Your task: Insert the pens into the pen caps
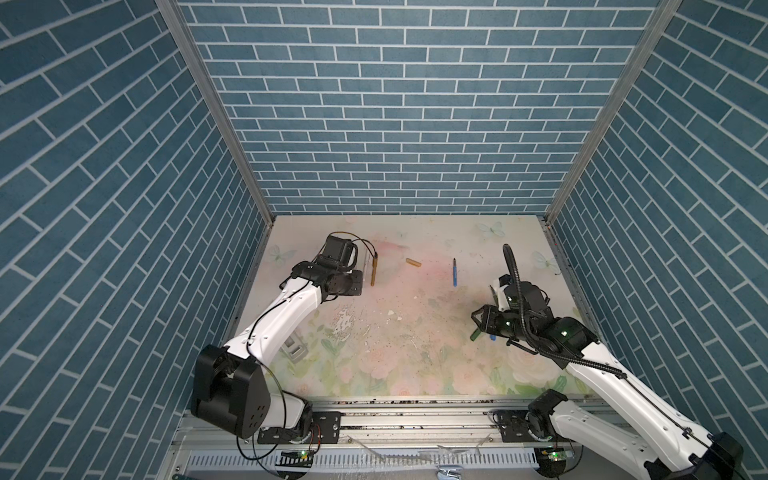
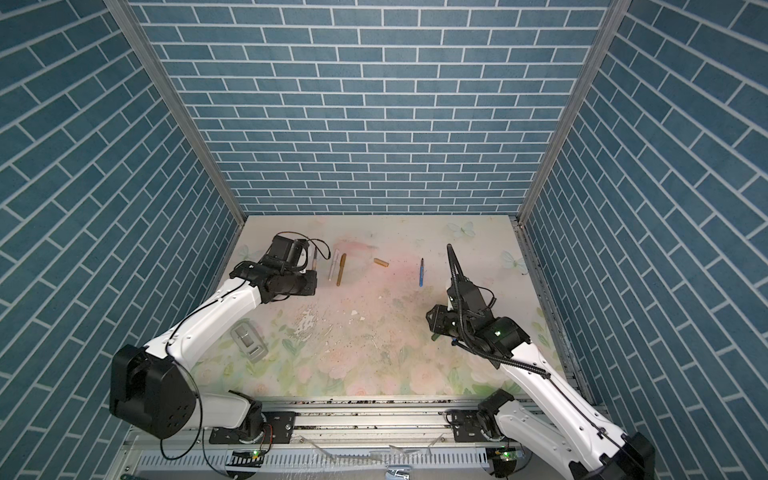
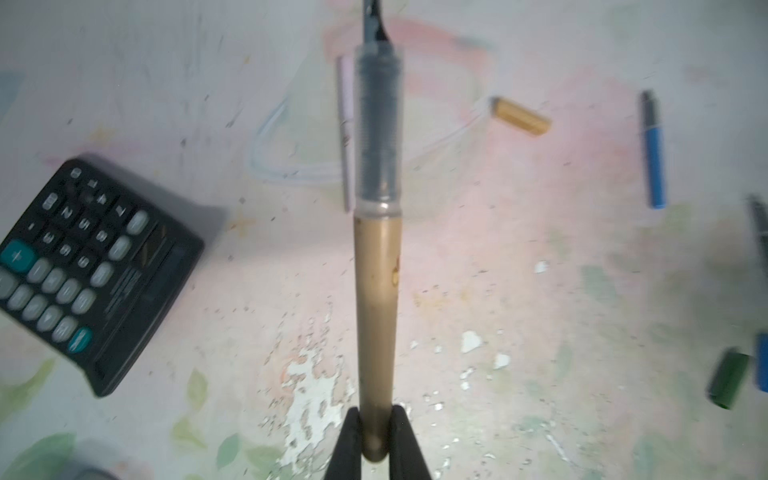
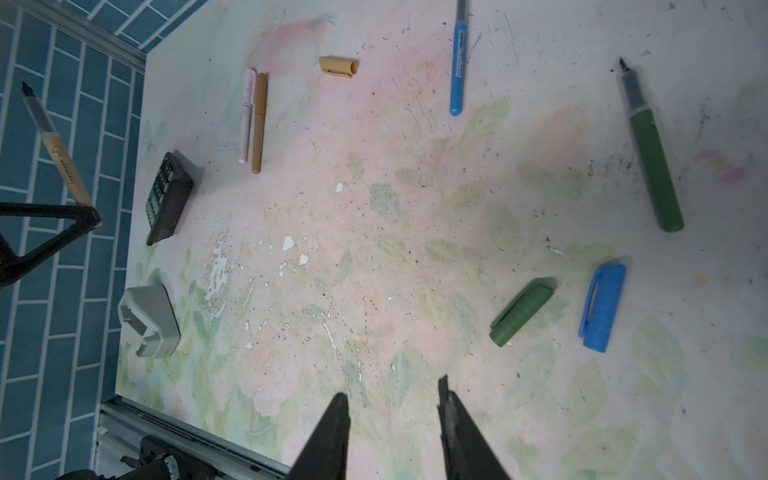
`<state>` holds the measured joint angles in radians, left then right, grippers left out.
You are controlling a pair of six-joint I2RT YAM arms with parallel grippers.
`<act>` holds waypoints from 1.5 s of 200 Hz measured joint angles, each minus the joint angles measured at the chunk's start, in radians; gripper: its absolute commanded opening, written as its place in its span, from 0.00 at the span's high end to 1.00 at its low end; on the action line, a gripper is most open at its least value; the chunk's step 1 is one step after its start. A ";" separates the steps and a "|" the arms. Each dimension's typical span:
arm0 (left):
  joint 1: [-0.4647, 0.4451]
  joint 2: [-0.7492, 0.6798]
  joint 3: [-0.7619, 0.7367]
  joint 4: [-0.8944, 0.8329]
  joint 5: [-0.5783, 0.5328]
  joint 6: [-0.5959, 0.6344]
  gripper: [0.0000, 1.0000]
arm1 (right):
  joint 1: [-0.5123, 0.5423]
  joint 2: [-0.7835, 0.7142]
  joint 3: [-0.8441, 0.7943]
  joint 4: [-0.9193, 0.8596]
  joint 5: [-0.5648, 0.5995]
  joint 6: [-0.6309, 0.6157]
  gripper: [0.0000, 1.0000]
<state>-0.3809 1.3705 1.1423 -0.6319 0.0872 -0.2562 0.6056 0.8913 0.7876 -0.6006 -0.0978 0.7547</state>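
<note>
Floral mat, blue-brick walls: capping under way.
At bottom centre the left gripper clamps the gold-brown pen by its tail, presumably to keep the nib free for the gold-brown cap at upper right; the right gripper hangs part-open, empty.

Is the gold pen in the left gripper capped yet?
Uncapped. The gold pen, pinched in the left gripper, shows its bare dark nib, and a gold cap lies loose on the table.
</note>
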 measured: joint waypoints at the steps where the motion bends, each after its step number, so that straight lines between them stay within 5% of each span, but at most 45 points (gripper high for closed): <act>1: -0.003 -0.003 0.000 0.005 0.006 0.001 1.00 | 0.000 0.002 0.002 0.002 -0.001 0.000 0.62; 79: -0.124 -0.076 -0.142 0.382 0.415 0.050 1.00 | 0.114 0.217 0.201 0.221 -0.055 -0.001 0.49; 150: -0.193 -0.132 -0.173 0.451 0.509 0.045 1.00 | 0.146 0.433 0.412 0.399 -0.117 -0.048 0.46; 300: -0.194 -0.132 -0.173 0.458 0.524 0.043 1.00 | 0.161 0.490 0.463 0.416 -0.154 -0.048 0.83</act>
<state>-0.5747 1.2381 0.9691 -0.1738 0.6113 -0.2127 0.7662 1.3811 1.2503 -0.1844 -0.2520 0.7067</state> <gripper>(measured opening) 0.125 0.192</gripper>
